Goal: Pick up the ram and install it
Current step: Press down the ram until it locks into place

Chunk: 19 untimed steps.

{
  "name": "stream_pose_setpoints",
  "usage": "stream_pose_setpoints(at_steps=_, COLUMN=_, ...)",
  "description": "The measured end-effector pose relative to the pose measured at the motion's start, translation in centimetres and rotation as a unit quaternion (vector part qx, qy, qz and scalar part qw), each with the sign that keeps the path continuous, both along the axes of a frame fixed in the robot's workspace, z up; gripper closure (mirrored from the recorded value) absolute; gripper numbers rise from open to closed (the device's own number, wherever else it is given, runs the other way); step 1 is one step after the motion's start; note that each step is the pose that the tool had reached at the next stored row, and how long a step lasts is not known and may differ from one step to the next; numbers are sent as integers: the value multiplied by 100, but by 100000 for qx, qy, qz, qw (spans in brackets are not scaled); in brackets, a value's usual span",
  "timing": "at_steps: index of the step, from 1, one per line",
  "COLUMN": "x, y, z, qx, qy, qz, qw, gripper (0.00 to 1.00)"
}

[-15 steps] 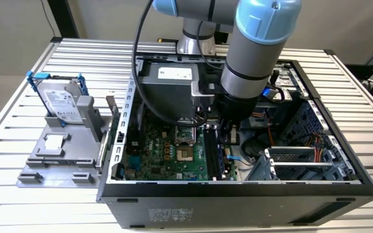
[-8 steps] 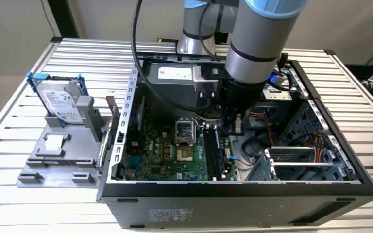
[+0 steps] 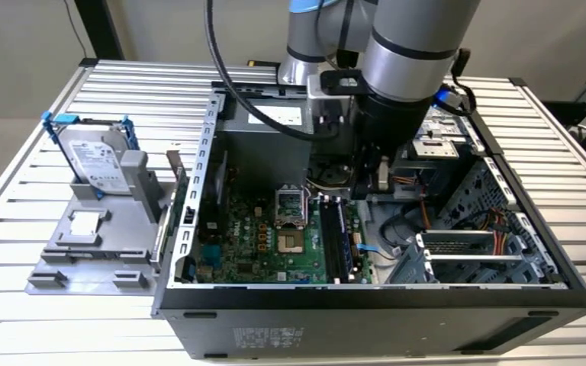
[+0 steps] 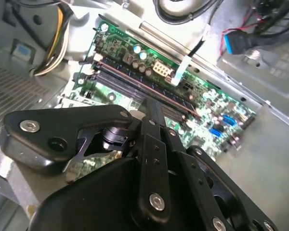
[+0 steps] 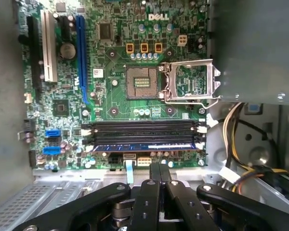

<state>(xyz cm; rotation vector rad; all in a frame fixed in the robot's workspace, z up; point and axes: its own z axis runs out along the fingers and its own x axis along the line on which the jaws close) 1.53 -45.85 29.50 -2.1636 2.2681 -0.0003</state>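
Observation:
The ram (image 5: 144, 146) is a thin bluish stick with dark chips. It lies along the black slot of the motherboard (image 5: 115, 96) that is closest to my fingers, and its top edge runs level with the slot. The second wrist view has the same ram (image 4: 135, 82) standing in its slot between white end clips. My gripper (image 5: 159, 168) is shut, its two black fingers pressed together with nothing between them. Its tip (image 4: 152, 107) hangs over the ram's middle; contact cannot be judged. In the exterior view the gripper (image 3: 375, 191) reaches down inside the open computer case.
An open processor socket (image 5: 190, 82) sits beyond the slots. Yellow and black cables (image 5: 236, 159) bunch beside the slots' end. A metal drive cage (image 3: 466, 252) fills the case's corner on the exterior view's right. Outside, a hard drive in a light-blue bracket (image 3: 100, 164) stands on a grey fixture.

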Motion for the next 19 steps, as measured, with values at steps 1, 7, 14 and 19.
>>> stream_pose_setpoints(at_steps=1, x=0, y=0, z=47, qx=-7, qy=3, qz=0, qw=100000, gripper=100)
stream_pose_setpoints(at_steps=7, x=0, y=0, z=319, qx=-3, qy=2, qz=-2, qw=100000, gripper=100)
stream_pose_setpoints(at_steps=14, x=0, y=0, z=446, qx=-3, qy=1, qz=1, qw=100000, gripper=100)
stream_pose_setpoints(at_steps=19, x=0, y=0, z=484, qx=-7, qy=3, qz=0, qw=100000, gripper=100)
